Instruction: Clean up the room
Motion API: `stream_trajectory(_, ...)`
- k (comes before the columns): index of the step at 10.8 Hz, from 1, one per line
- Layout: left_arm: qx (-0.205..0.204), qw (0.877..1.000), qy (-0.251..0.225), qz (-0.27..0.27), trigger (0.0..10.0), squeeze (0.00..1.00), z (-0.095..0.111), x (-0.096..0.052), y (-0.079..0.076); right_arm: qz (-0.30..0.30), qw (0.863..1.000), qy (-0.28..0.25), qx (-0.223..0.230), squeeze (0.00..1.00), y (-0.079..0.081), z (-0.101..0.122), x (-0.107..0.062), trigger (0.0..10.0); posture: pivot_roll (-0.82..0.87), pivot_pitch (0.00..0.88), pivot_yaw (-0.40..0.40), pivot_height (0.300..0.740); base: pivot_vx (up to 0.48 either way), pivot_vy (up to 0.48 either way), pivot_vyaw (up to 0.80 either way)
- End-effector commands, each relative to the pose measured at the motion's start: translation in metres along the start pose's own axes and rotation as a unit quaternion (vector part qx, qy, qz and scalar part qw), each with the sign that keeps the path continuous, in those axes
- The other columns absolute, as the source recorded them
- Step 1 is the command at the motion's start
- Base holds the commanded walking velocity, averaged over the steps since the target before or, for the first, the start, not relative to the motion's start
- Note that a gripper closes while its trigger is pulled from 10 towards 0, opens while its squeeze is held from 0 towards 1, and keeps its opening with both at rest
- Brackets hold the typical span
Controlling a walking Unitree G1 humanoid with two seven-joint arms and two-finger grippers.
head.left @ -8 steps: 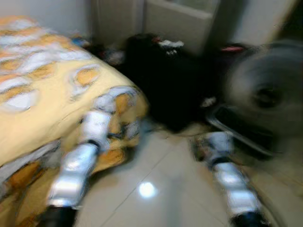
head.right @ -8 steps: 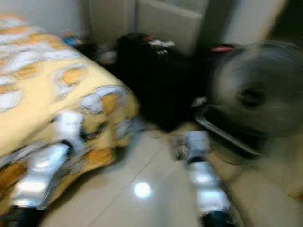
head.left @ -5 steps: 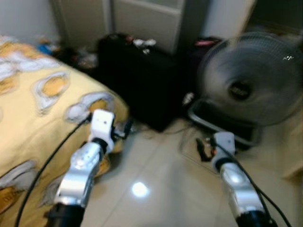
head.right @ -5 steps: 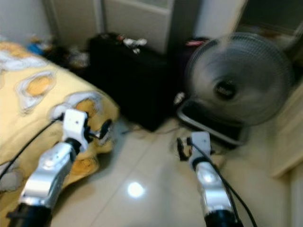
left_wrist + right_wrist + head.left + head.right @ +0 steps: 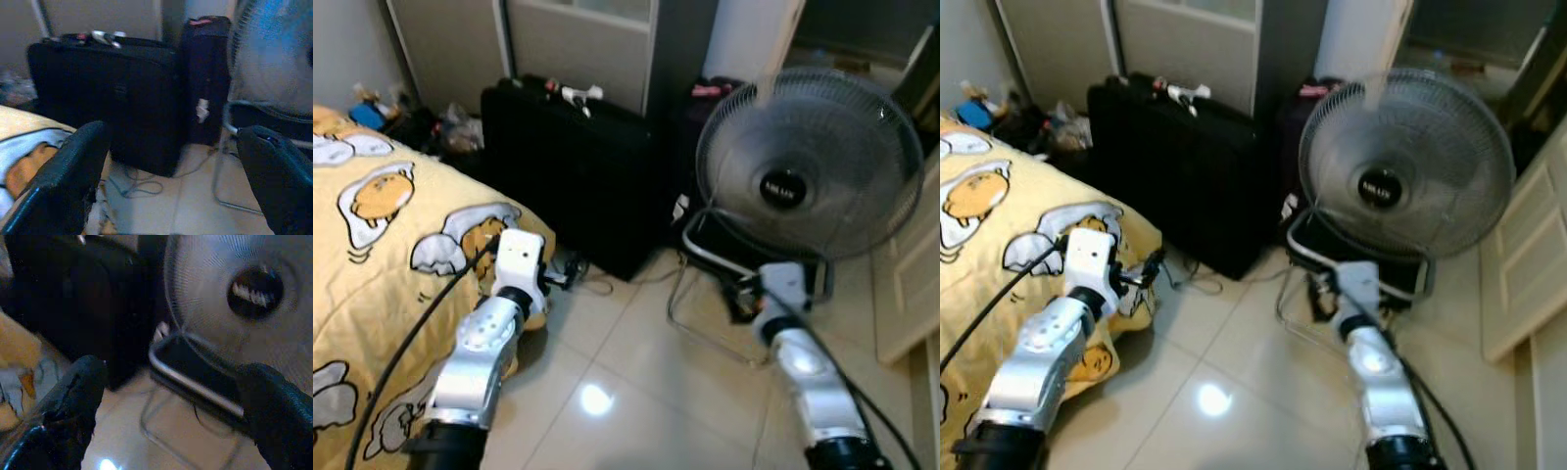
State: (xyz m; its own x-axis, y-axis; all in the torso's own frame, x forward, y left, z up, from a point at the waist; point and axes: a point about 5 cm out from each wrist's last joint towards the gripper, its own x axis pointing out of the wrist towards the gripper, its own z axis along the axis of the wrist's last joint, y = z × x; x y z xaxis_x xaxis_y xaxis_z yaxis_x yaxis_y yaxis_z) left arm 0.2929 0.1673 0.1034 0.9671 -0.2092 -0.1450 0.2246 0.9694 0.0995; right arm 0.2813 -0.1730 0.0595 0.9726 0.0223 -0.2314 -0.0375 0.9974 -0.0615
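Note:
My left gripper [image 5: 558, 278] is held out over the corner of a bed with a yellow cartoon-egg blanket [image 5: 372, 245]; its fingers [image 5: 63, 181] stand wide apart with nothing between them. My right gripper [image 5: 742, 296] hovers low in front of a standing fan [image 5: 808, 162], open and empty too. A large black suitcase [image 5: 578, 166] stands on the floor between bed and fan, with small white and red items [image 5: 573, 95] on top. Loose clutter [image 5: 372, 103] lies in the back left corner.
A second dark suitcase [image 5: 205, 73] stands beside the big one. The fan's metal base frame [image 5: 705, 323] and a cable [image 5: 134, 186] lie on the glossy tile floor [image 5: 626, 411]. A white panelled door [image 5: 911, 274] is at the right, wardrobe doors [image 5: 578, 39] behind.
The whole view has swung right and sharpened, so the fan now sits a little nearer the middle and less of the bed shows. Both arms keep the same raised pose.

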Motion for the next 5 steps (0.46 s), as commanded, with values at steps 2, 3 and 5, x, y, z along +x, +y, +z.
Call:
stream_trajectory(2,0.002,1.000,0.002,0.020,10.0,0.49,-0.0019,-0.0023,0.0113,0.007,1.000,-0.008,0.003,0.00,0.0100,0.0078,0.0000,10.0,0.00,0.000,-0.055,0.740,0.354,0.000,0.00)
stream_trajectory(3,0.002,1.000,0.003,0.022,10.0,0.49,-0.0021,-0.0022,0.0116,0.005,1.000,-0.007,0.004,0.00,0.0098,0.0094,-0.0008,10.0,0.00,0.000,-0.054,0.740,0.386,0.000,0.00)
stream_trajectory(5,-0.001,1.000,0.002,0.024,10.0,0.49,-0.0018,-0.0017,0.0125,0.001,1.000,-0.007,0.003,0.00,0.0101,0.0111,-0.0017,10.0,0.00,0.000,-0.054,0.740,0.403,0.000,0.00)
